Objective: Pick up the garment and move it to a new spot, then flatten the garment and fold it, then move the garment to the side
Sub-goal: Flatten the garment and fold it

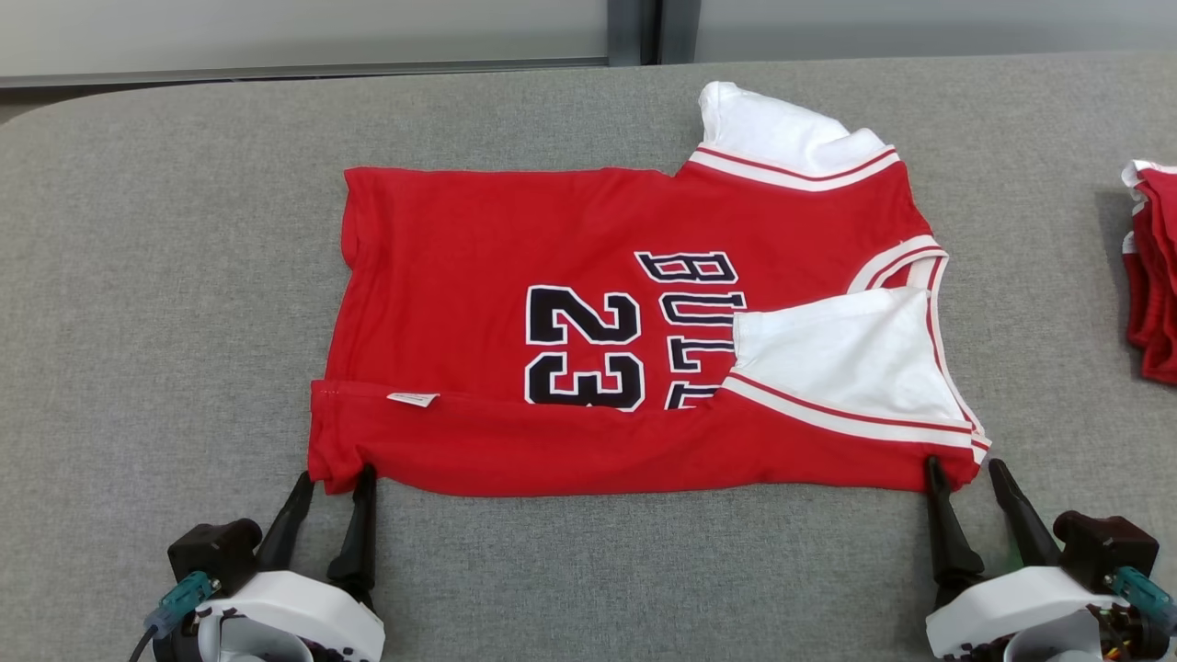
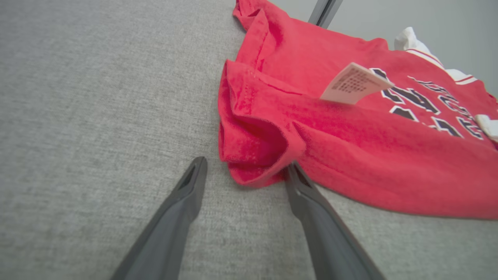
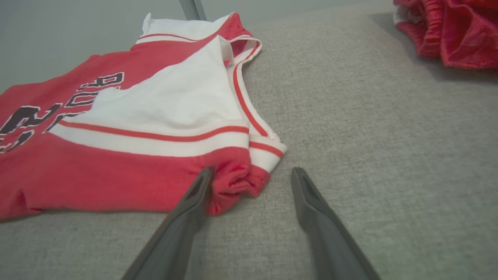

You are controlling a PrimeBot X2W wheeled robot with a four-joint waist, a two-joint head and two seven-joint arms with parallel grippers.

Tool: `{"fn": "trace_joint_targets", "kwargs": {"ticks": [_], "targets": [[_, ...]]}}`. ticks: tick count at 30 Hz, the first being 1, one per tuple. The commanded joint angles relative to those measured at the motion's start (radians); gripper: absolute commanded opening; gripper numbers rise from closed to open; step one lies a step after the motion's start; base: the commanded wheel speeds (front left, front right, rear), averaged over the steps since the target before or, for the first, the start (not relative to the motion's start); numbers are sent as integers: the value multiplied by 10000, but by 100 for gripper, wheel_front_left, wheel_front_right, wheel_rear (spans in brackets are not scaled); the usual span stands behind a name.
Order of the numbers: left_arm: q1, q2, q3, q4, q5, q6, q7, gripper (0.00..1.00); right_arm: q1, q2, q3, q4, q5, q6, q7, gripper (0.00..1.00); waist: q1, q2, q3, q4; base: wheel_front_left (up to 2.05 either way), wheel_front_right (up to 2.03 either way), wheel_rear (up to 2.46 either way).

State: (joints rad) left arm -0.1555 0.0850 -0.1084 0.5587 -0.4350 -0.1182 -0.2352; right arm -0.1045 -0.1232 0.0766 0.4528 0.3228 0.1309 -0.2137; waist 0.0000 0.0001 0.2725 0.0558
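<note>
Nearest to me, my left end effector (image 1: 337,473) is released, its two fingers spread wide on the grey counter (image 1: 138,303). The near left corner of the garment (image 1: 478,276) lies bunched between the fingertips. One tip touches the cloth and the other rests on bare counter just beside it. My right end effector (image 1: 965,462) is likewise released and grasps nothing. One fingertip presses against the crumpled near right corner and the other stands apart from it on the counter.

The garment is a red jersey with white trim, lying flat and sideways across the middle of the counter, hem to my left and neck to my right. Its near edge is folded up over the front as a long red strip, with a small white label (image 1: 412,399) showing on the fold. Just past that, a white sleeve (image 1: 846,354) lies turned in over part of the lettering. A second white sleeve (image 1: 782,129) sticks out at the far side.

At the counter's right edge, well apart, sits a pile of red cloth (image 1: 1154,276). Beyond the counter is a pale wall (image 1: 276,32).
</note>
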Motion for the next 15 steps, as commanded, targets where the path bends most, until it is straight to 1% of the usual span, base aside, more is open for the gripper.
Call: {"fn": "trace_joint_targets", "kwargs": {"ticks": [1, 2, 3, 4, 5, 10, 15], "targets": [[5, 8, -123, 289, -47, -11, 162, 82, -69, -19, 90, 208, 61, -5, 4, 100, 0, -1, 26, -8, 0, 0, 0], [-46, 43, -186, 275, -19, -32, 127, 45, -137, -30, 125, 262, 98, -5, -28, 100, 0, -1, 48, -10, 0, 0, 0], [-84, 88, -226, 250, -3, -50, 99, 15, -194, -39, 162, 323, 127, -5, -51, 49, 0, -1, 66, -12, 0, 0, 0], [-100, 108, -244, 229, -27, -47, 59, 0, -250, -38, 192, 391, 143, -5, -79, 25, 0, -1, 72, -17, 0, 0, 0], [-105, 122, -267, 209, -47, -61, 33, 0, -296, -34, 219, 450, 196, -5, -114, 0, 0, -1, 76, -18, 0, 0, 0], [-86, 292, -326, -116, -82, -100, -140, 0, -395, -115, 208, 486, 414, -16, -261, 0, 0, -1, 55, 18, 0, 0, 0], [172, 394, -311, -661, -188, -108, -250, 0, 1, -204, 114, 251, 592, -16, -338, 0, 0, -1, -153, 140, 0, 0, 0]]}}
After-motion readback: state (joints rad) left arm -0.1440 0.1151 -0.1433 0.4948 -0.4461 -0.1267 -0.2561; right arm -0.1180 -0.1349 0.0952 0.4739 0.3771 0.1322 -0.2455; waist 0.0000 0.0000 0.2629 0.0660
